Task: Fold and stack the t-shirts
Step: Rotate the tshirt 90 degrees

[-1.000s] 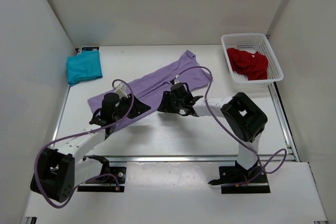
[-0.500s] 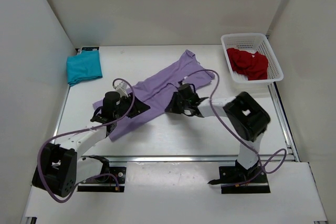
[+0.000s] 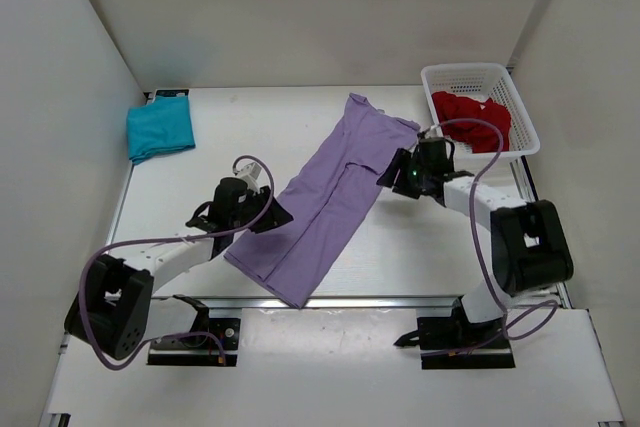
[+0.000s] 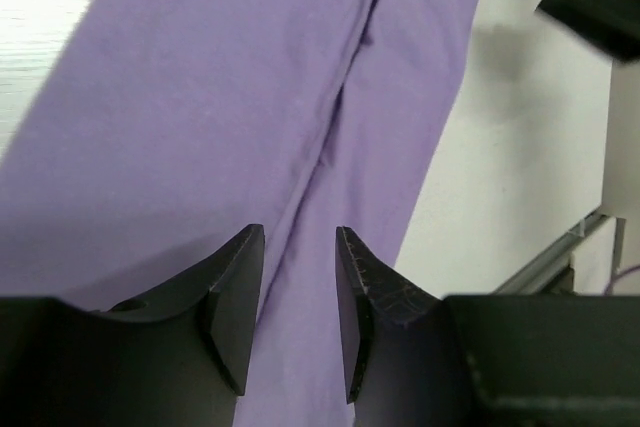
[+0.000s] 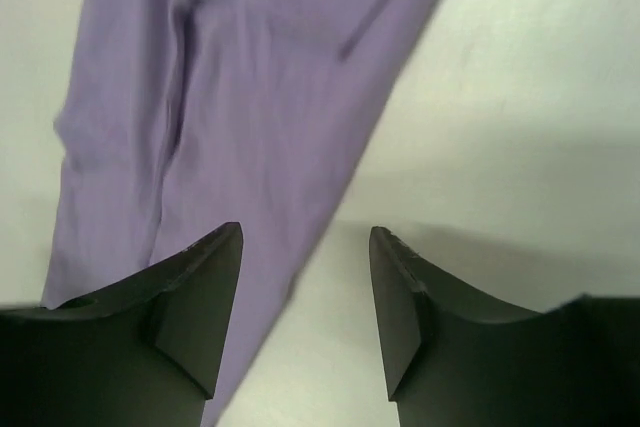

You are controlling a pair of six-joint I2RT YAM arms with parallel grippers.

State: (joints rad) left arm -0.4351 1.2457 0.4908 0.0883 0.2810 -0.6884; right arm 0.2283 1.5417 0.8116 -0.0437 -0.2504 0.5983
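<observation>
Table (image 3: 200,177): white, and it carried everything in the top view.
Lavender t-shirt (image 3: 335,197): lay flat as a long diagonal strip from the upper centre of the frame down to the lower centre, with one lengthwise fold line along it; its lower end reached the front rail.
Basket (image 3: 468,68): white mesh, at the upper right.
Teal t-shirt (image 3: 158,130): folded, at the upper left, well apart from the others.
Red t-shirt (image 3: 475,119): crumpled inside the basket.
Right gripper (image 3: 398,172): beside the shirt's upper right edge; in the wrist view (image 5: 305,237) its jaws stood wide apart with nothing between them.
Left gripper (image 3: 272,215): at the shirt's left edge; in the wrist view (image 4: 298,237) its jaws were partly apart above the cloth, holding nothing.
Step in hand: probably the laying out of the lavender shirt, just let go.
Next move: it seems to call for new grips on one end, to fold the strip across.
Change from earlier frames: the shirt had turned from a shallow slant to a steep one, and the right arm had swung towards the basket.
</observation>
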